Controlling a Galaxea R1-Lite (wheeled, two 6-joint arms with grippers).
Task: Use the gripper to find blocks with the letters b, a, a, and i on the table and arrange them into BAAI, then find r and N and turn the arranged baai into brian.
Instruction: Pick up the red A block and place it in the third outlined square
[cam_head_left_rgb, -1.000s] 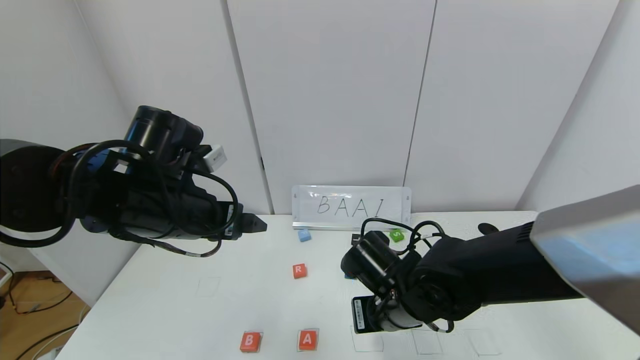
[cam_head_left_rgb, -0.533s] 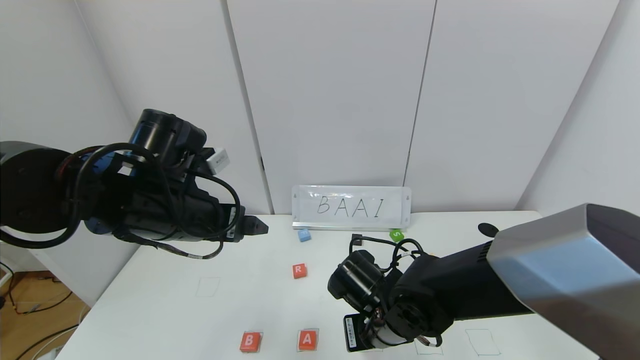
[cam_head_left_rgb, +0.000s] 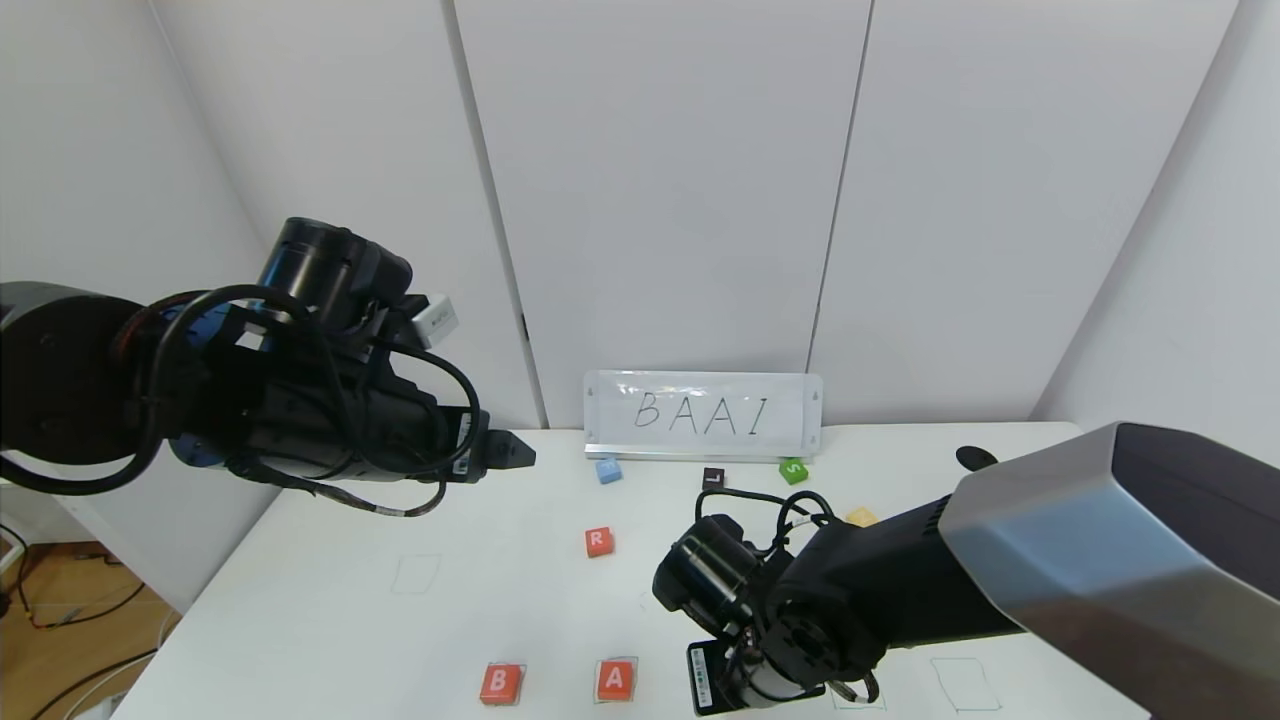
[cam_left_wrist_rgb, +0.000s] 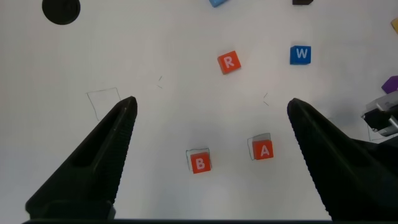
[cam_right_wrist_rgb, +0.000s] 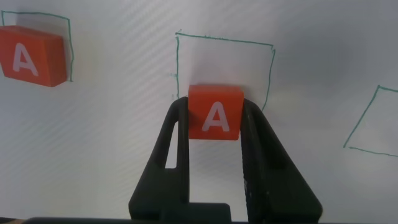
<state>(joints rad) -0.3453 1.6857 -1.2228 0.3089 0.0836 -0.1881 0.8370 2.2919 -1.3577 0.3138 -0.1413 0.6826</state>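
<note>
The right gripper (cam_right_wrist_rgb: 214, 134) is clamped on an orange A block (cam_right_wrist_rgb: 215, 112), low over a green outline (cam_right_wrist_rgb: 224, 62) on the table (cam_head_left_rgb: 300, 600), beside the placed A (cam_head_left_rgb: 616, 680) and B (cam_head_left_rgb: 501, 684). R (cam_head_left_rgb: 598, 542) sits farther back near a blue W (cam_left_wrist_rgb: 301, 54). The left gripper (cam_left_wrist_rgb: 208, 134) hovers spread wide, holding nothing. The right arm hides the third outline in the head view.
</note>
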